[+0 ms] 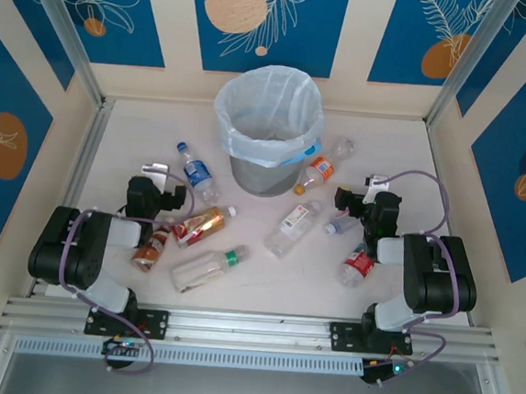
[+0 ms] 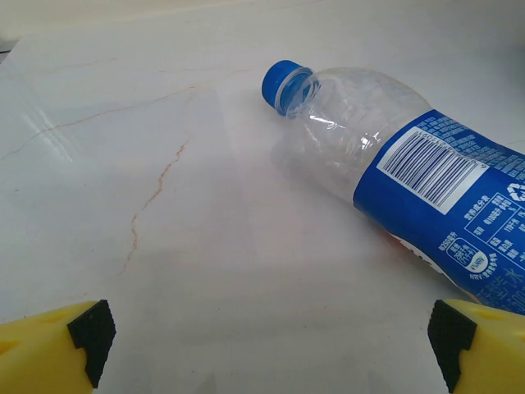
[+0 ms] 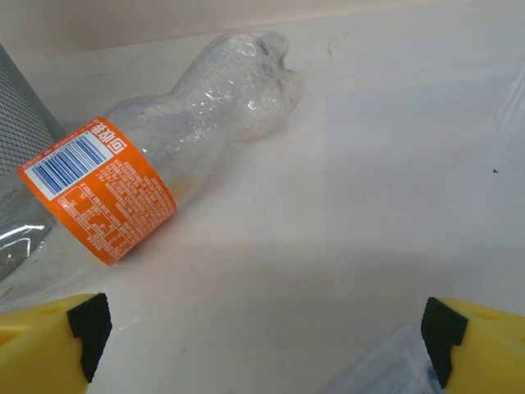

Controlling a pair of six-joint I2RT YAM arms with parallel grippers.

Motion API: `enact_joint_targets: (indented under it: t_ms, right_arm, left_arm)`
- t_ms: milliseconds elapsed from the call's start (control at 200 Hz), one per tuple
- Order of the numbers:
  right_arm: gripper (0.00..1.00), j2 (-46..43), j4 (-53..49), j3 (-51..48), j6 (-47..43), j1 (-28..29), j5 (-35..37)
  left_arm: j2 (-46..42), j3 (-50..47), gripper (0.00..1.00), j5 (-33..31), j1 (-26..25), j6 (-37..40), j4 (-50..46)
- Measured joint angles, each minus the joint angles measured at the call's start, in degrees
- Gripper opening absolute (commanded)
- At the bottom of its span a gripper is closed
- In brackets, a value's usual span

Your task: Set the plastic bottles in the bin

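The clear blue-capped plastic bottle (image 2: 410, 164), lying ahead-right of the wide-spread left gripper (image 2: 267, 349), is best straddled across its labelled body before being pinched.

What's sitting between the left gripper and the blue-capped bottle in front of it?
Nothing: in the left wrist view, bare white table lies between the open left gripper and the blue-capped bottle, which lies on its side.

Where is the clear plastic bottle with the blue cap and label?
The blue-capped clear plastic bottle lies on its side left of the round grey metal bin, just beyond the left gripper; the left wrist view shows it at right.
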Motion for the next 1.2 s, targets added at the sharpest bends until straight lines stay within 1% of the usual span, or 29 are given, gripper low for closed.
enact_joint_targets:
  t_ms: [1015, 1110, 1200]
  right_arm:
    - [1.0, 0.0, -0.04, 0.0, 0.02, -0.07, -0.11]
    - [1.0, -0.07, -0.33, 0.02, -0.15, -0.07, -0.57]
    - [0.99, -1.42, -2.97, 0.33, -0.59, 0.0, -0.9]
  left_arm:
    - [-0.02, 0.0, 0.99, -0.02, 0.0, 0.0, -0.07]
    - [-1.4, 0.87, 0.99, -0.76, 0.0, -0.02, -3.45]
    - [-4.61, 2.19, 0.99, -1.57, 0.0, -0.07, -6.99]
